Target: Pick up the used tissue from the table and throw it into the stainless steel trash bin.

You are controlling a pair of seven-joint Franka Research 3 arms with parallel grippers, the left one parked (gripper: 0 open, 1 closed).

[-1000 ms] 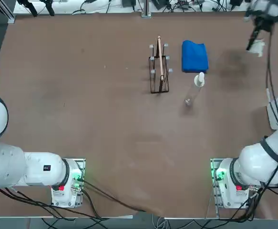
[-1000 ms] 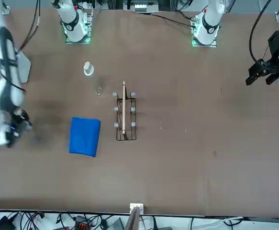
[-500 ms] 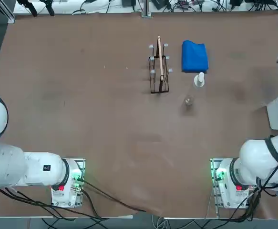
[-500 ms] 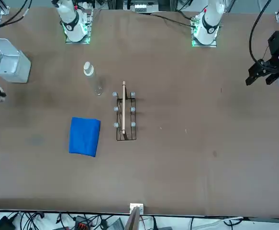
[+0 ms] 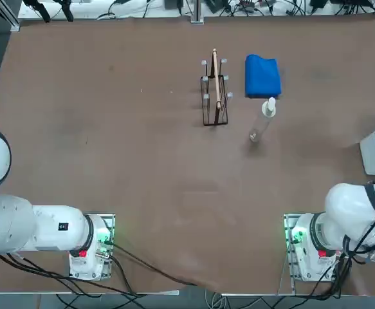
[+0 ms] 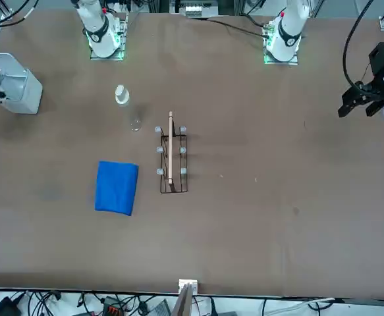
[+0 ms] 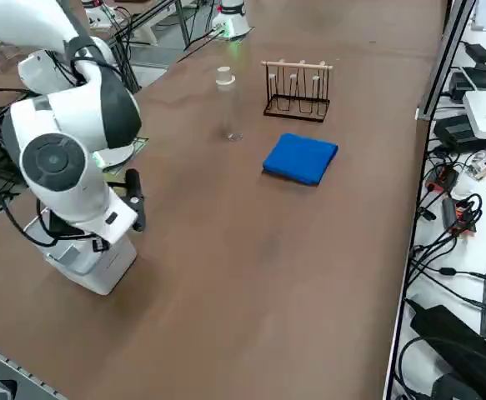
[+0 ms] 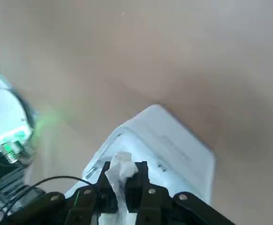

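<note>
No text, label, brand, number or sign can be read on anything around the right gripper (image 8: pixel 122 180). On the pale wall of the bin (image 8: pixel 178 145) just beyond its fingers there may be faint raised marks, though the view there is too blurred to tell whether they are letters.

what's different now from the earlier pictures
The right gripper, shut on the tissue, has swung from beyond the blue cloth back toward the robot's side, to the bin. The cloth, bottle and rack stayed put.
</note>
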